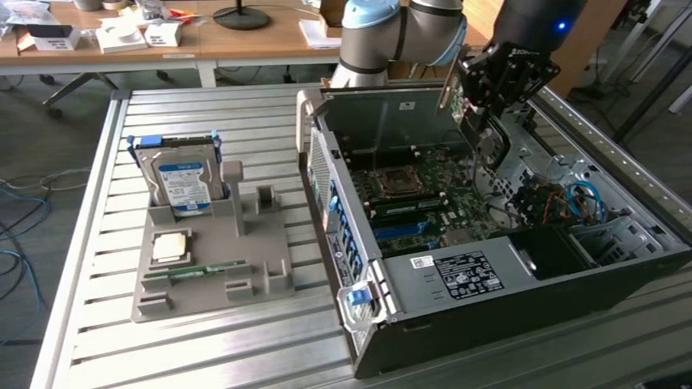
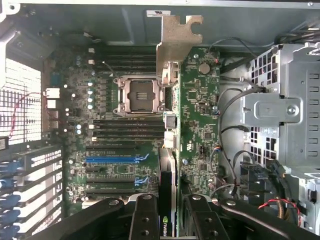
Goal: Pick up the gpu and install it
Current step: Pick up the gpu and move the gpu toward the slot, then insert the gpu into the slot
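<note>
**Card lifted and over the case, not yet seated**

The gpu point(image 2: 168, 170) sits clamped between the two fingers of the pincer point(image 2: 170, 212), which is closed on the card's fan end. In the exterior view the gpu point(image 1: 484, 134) hangs under the pincer point(image 1: 492, 97), over the far part of the open computer case point(image 1: 433, 279) and clear of the motherboard point(image 2: 120, 150).

As I judge it, the pick-up is done and the card has been brought to the case. The install is left: the card's edge rests in no slot, and the blue expansion slot point(image 2: 111, 160) lies bare beside it.

Seen from the wrist, the card is edge-on. Its long axis runs away from the pincer, with the silver bracket point(image 2: 176, 42) at the far end, and crosses the line of the slots. The exterior view suggests it is held roughly level.

On the counter point(image 1: 216, 348), the grey holder point(image 1: 232, 243) carries the hard drive point(image 1: 181, 182) and memory stick point(image 1: 194, 270).
</note>
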`<action>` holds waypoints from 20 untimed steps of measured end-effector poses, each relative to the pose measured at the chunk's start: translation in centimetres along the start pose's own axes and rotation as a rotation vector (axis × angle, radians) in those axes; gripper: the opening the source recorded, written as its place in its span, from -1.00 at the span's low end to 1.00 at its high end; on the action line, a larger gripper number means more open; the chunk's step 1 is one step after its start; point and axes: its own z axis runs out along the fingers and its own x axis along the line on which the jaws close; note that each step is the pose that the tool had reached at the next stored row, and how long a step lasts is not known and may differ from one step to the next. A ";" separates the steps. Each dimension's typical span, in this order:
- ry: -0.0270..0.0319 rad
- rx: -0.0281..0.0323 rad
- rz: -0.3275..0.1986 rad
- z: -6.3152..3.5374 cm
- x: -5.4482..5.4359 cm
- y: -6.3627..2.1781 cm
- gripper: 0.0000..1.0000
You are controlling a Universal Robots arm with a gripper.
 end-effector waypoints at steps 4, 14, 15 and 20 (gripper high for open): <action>0.0000 0.0000 0.000 0.01 -0.1 0.00 -0.47; 0.0000 -0.0001 0.000 0.01 -0.1 0.00 -0.47; 0.0000 -0.0001 0.000 0.01 -0.1 0.00 -0.47; 0.0024 0.0002 -0.039 0.01 -0.1 0.00 -0.47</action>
